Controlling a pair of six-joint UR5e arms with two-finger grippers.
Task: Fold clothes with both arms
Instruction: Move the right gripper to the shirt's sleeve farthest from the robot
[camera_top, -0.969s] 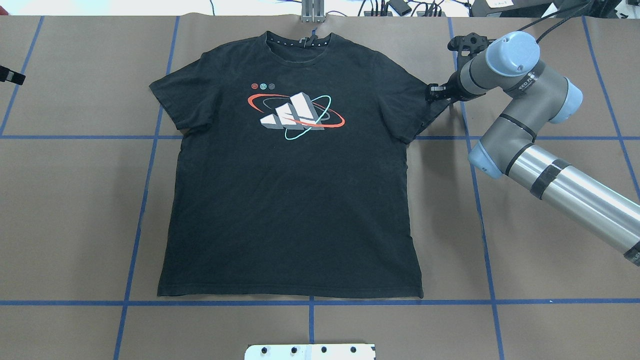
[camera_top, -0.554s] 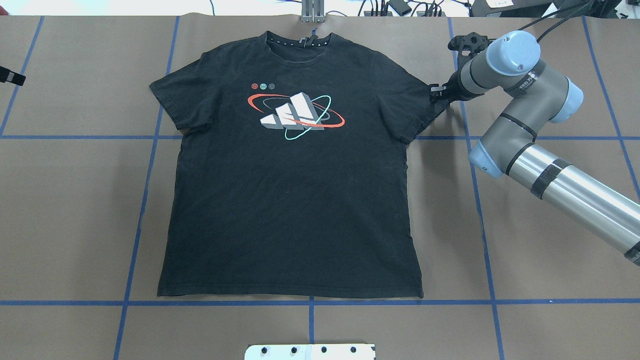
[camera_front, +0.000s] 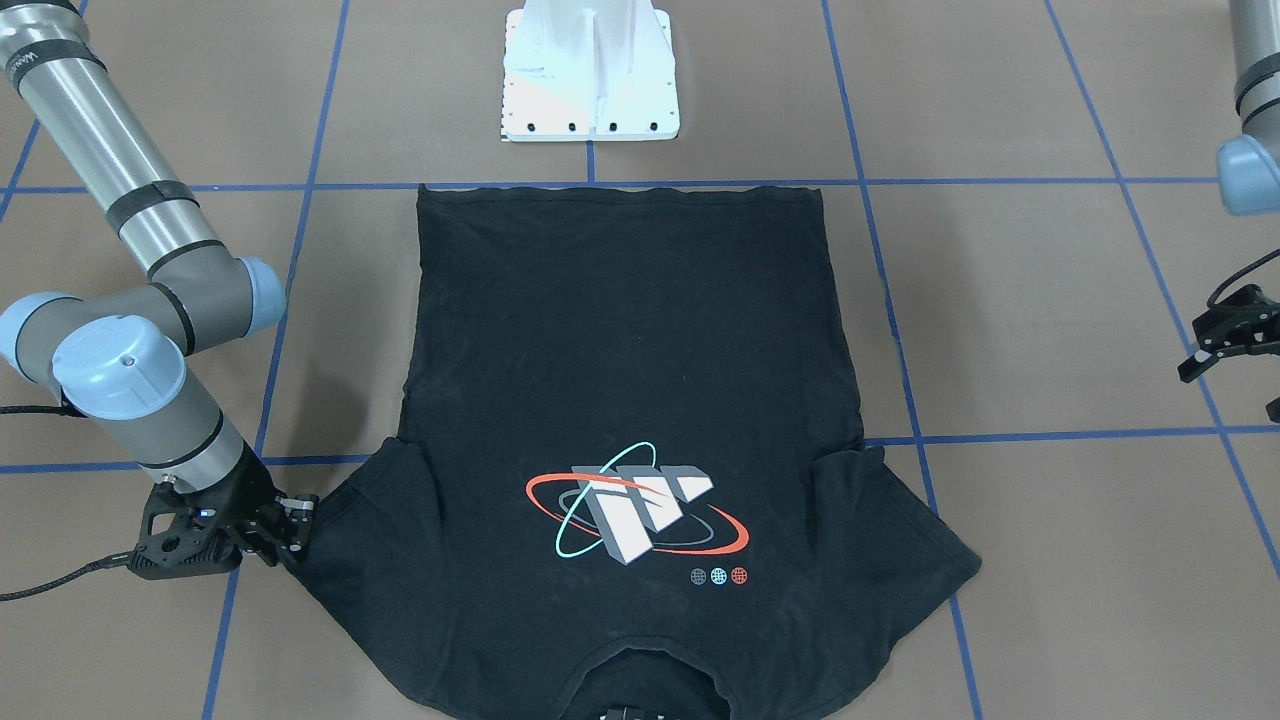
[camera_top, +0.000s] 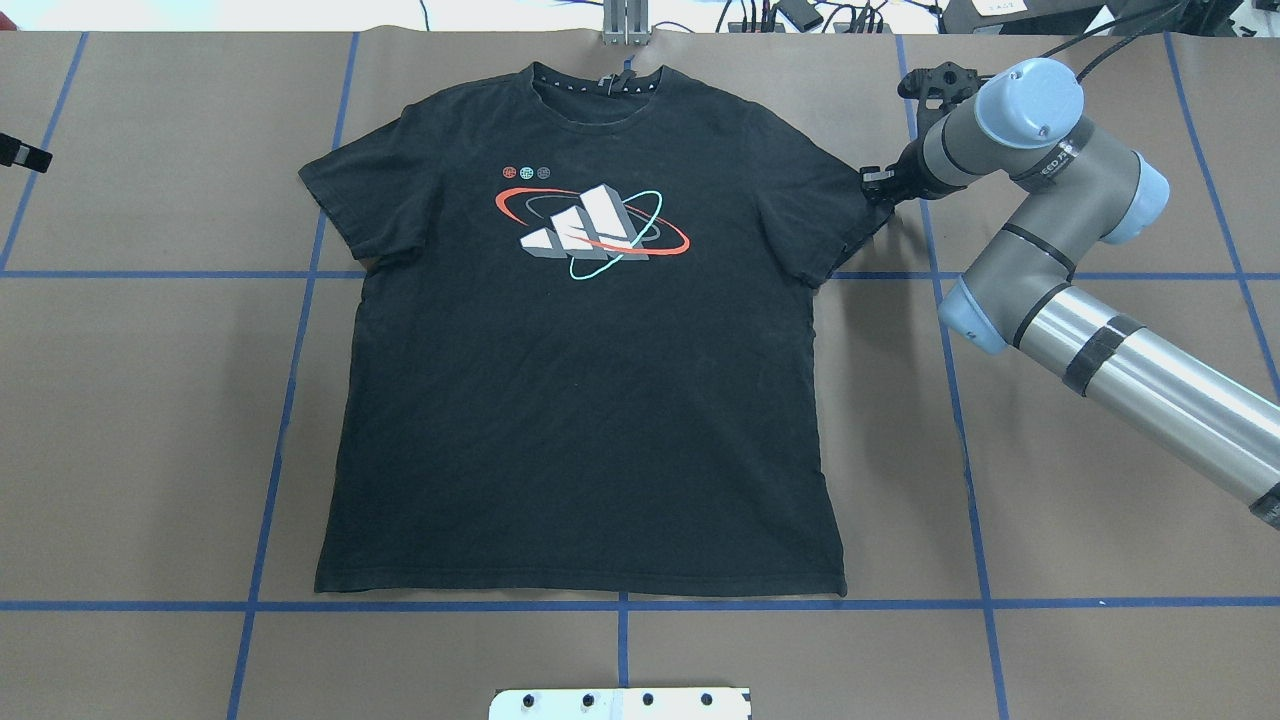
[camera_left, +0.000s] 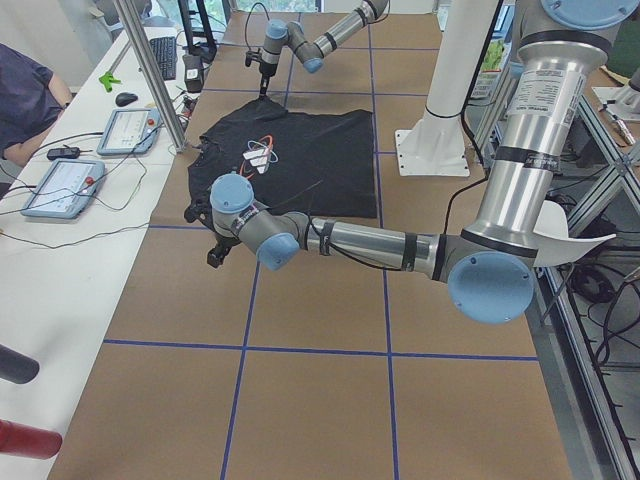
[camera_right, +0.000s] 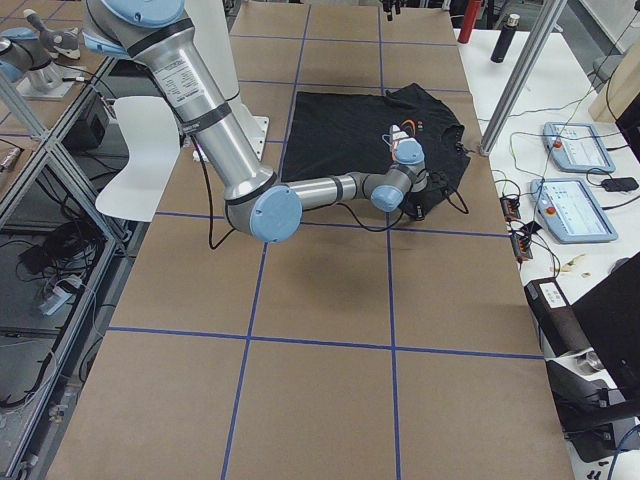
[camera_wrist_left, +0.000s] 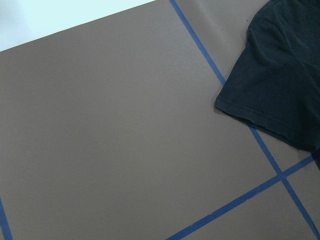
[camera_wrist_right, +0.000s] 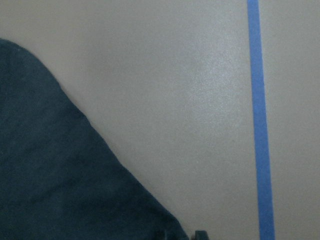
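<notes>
— What sits at the left edge of the table (camera_top: 1100, 560)?

— Only the tip of the left gripper (camera_top: 18, 151) shows there in the overhead view, well apart from the T-shirt (camera_top: 580, 400). Its jaws are wide apart.

— And the shirt itself?

— It lies flat in the middle of the brown table, face up, between the blue tape lines (camera_top: 280, 420). Its collar and white-dotted neck tag (camera_top: 600, 82) point to the far side, and its hem runs along the near tape line, just beyond the white base plate (camera_top: 620, 703). The chest print (camera_top: 592, 232), grey-white blocks ringed in red and teal, lies toward the far end. The left sleeve (camera_top: 345, 205) is spread out flat.

— What about the right side?

— The right gripper (camera_top: 872, 185) is low at the outer edge of the right sleeve (camera_top: 845, 215), touching it. The right arm (camera_top: 1150, 380) reaches in from the near right corner. The wrist camera shows dark cloth running up to the fingertips, but whether the jaws are clamped on the sleeve cannot be told
</notes>
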